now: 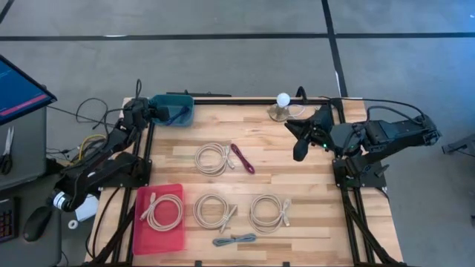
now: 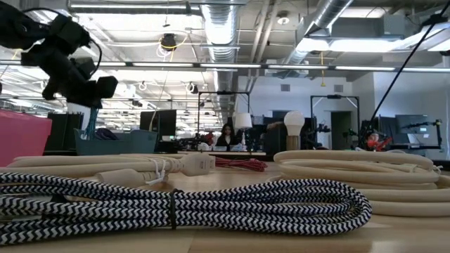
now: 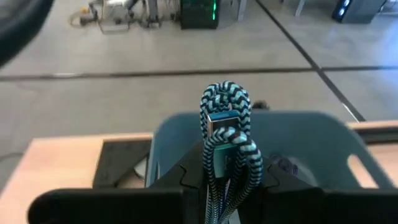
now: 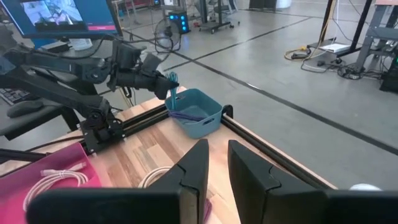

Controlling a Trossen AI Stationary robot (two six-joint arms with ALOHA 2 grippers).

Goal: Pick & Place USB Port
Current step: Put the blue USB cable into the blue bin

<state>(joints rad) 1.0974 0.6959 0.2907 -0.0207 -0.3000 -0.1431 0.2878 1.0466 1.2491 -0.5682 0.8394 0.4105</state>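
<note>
My left gripper (image 1: 158, 110) is at the table's far left corner, over the teal bin (image 1: 177, 111), shut on a blue-and-white braided USB cable (image 3: 226, 118). The bin also holds a purple cable (image 4: 186, 115). My right gripper (image 4: 217, 163) hovers open above the table's right side (image 1: 300, 147), touching nothing. On the table lie a cream coil (image 1: 214, 158), a maroon cable (image 1: 243, 157), two more cream coils (image 1: 214, 211) (image 1: 269, 213) and a black-and-white braided cable (image 1: 234, 239). Another cream coil (image 1: 162, 210) lies on the pink tray (image 1: 145, 237). My left gripper pinches the bundled blue-and-white cable between its two fingers, several strands together. The folded end with the plug (image 3: 219, 120) sticks out past the fingertips. The remaining length hangs below the gripper (image 4: 173, 94) down into the teal bin, clear of the table.
A lamp with a white bulb (image 1: 282, 104) stands at the table's far edge, near my right arm. A monitor (image 1: 18, 93) and loose wires sit off the table's left side. Bare wood shows between the bin and the lamp.
</note>
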